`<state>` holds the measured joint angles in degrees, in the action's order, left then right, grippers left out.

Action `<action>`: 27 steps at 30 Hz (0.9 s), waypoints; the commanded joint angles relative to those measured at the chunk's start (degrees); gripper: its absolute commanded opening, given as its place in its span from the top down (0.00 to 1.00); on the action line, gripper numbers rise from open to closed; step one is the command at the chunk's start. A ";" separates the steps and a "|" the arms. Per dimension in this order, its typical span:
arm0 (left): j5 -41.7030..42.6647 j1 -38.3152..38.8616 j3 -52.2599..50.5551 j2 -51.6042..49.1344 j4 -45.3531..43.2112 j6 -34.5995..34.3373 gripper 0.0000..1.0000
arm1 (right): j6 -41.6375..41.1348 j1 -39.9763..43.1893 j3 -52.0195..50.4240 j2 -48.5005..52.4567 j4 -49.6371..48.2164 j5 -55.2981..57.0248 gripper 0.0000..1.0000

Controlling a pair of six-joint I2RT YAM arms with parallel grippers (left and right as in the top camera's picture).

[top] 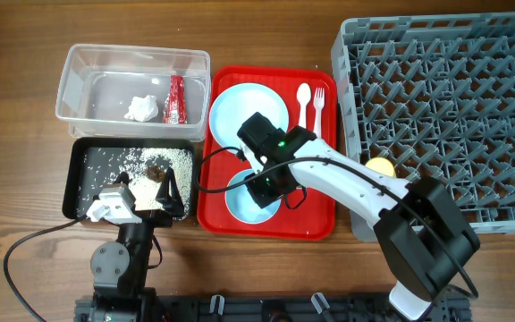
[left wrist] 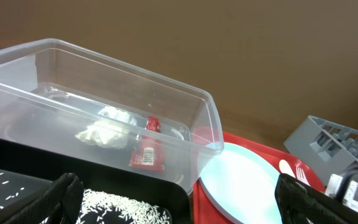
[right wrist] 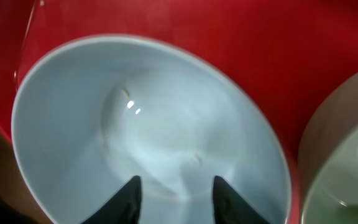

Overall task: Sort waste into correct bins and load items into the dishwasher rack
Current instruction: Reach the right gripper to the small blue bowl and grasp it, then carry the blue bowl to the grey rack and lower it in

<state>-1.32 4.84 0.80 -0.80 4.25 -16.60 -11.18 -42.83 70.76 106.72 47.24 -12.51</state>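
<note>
The small pale blue bowl (top: 250, 204) stands on the red tray (top: 217, 215). My right gripper (top: 264, 183) is open, with its fingertips (right wrist: 176, 190) down inside this bowl (right wrist: 148, 112). The mint green bowl (right wrist: 347, 162) stands right beside it and is hidden under my arm in the overhead view. The plate (top: 249, 109), spoon (top: 303, 97) and fork (top: 319, 100) lie on the red tray. The clear tub (top: 97, 85) holds the tissue (top: 139, 108) and the red sachet (top: 176, 98). My left gripper (top: 164, 191) is open and empty over the black tray (top: 74, 179), which holds rice (top: 141, 161).
The grey rack (top: 445, 107) fills the right side, with the yellow cup (top: 380, 166) at its lower left part. In the left wrist view the tub (left wrist: 104, 81), the sachet (left wrist: 148, 152), the plate (left wrist: 241, 180) and a rack corner (left wrist: 334, 140) show.
</note>
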 commanded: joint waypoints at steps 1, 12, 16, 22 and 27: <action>0.87 -0.31 -0.48 0.52 -0.20 0.79 0.00 | -0.44 -0.13 0.59 0.96 -0.96 1.88 0.67; 0.87 -0.31 -0.48 0.52 -0.20 0.79 0.00 | -4.00 -0.07 0.24 -11.34 5.29 8.76 0.52; 0.87 -0.31 -0.48 0.52 -0.20 0.79 0.00 | -7.45 -0.07 -4.52 -8.70 4.74 8.94 0.52; 0.87 -0.31 -0.48 0.52 -0.20 0.79 0.00 | -13.03 -0.07 -9.70 -6.73 1.62 8.04 0.53; 0.87 -0.31 -0.48 0.52 -0.20 0.79 0.00 | -12.79 -0.07 -11.69 -6.73 -4.63 5.31 0.66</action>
<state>-1.32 4.84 0.80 -0.80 4.25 -16.60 -22.70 -42.81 59.83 99.44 43.92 -5.78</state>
